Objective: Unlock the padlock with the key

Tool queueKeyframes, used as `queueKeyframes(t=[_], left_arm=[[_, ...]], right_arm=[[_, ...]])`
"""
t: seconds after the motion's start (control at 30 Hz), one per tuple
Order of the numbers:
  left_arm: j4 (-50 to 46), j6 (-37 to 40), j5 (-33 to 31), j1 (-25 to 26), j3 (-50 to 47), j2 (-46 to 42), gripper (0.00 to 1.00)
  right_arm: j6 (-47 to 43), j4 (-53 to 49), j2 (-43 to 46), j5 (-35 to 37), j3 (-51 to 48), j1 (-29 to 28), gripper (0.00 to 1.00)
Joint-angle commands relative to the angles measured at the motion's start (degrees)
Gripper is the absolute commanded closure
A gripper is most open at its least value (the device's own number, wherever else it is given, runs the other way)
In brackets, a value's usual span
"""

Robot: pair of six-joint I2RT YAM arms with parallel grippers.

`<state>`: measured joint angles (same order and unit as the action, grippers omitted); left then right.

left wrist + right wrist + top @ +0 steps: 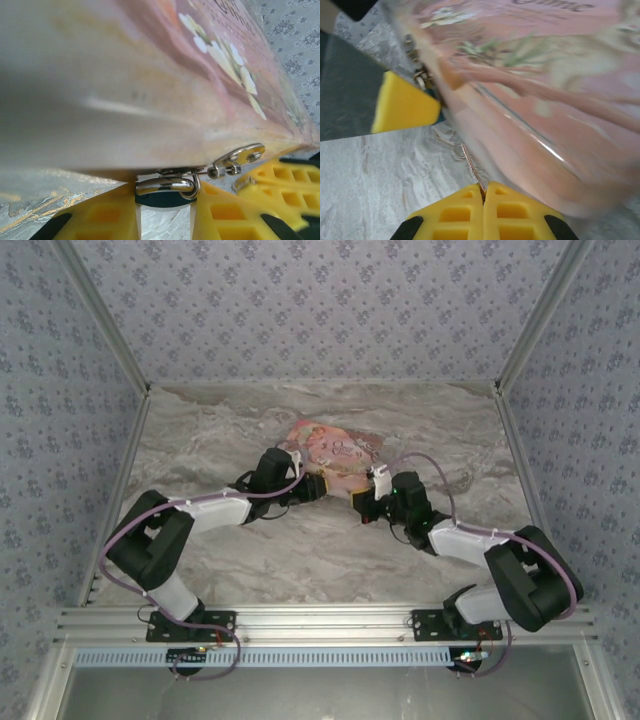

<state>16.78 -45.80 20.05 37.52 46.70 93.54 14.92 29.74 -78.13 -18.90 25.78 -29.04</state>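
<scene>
Although the pink box (125, 90) loomed close and blurred in the left wrist view, the essentials were plain. The left gripper (164, 202) pinched the padlock (161, 199) by its small dark body. The silver shackle (167, 186) lay just above the yellow fingers. As far as could be told, it was linked to the hasp (241, 156) on the box's edge, low over the marbled table (30, 210)

In the right wrist view, the right gripper (483, 197) had its fingers pressed together on the key (471, 167). The thin blade angled up and to the left, just beside the box's lower edge. Its tip stood apart from the padlock, which sat higher up beside one yellow finger (402, 107) of the left gripper. The keyhole could not be made out

From the top external view, the two grippers met nose to nose at the near side of the box, around mid-table

The step in hand looked to be insertion. Doing it well would mean the left grip holding the lock body rigid while the right brought the blade into line with the lock's axis before advancing. It should go in small, straight corrections rather than a sweep, because a skewed tip could catch on the box or twist the tiny lock out of its pinch
</scene>
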Motion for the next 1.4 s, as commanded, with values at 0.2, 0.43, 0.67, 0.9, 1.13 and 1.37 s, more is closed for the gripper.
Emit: queueKeyframes(t=[0.2, 0.43, 0.67, 0.9, 1.13, 1.37], left_arm=[[3.18, -1.33, 0.69, 0.49, 1.64, -2.57, 0.75], [3.06, -2.56, 0.95, 0.53, 1.8, -2.83, 0.75], [1.74, -4.46, 0.62, 0.46, 2.28, -3.27, 0.75], [1.27, -5.48, 0.41, 0.5, 2.31, -3.3, 0.75], [1.36, -5.7, 0.88, 0.47, 2.45, -2.85, 0.75], [1.64, -6.01, 0.86, 0.46, 2.32, -2.74, 0.75]], right_arm=[[-3.24, 0.88, -1.05, -2.76, 0.69, -4.61, 0.97], [-0.77, 6.95, -6.39, -0.65, 1.45, -7.2, 0.97], [0.55, 10.5, -9.93, 1.98, 2.96, -8.1, 0.97], [2.09, 12.05, -11.06, 4.55, 2.58, -7.71, 0.98], [2.45, 12.14, -11.3, 4.66, 3.66, -7.41, 0.97], [3.01, 13.32, -11.9, 4.23, 4.17, -7.25, 0.97]])
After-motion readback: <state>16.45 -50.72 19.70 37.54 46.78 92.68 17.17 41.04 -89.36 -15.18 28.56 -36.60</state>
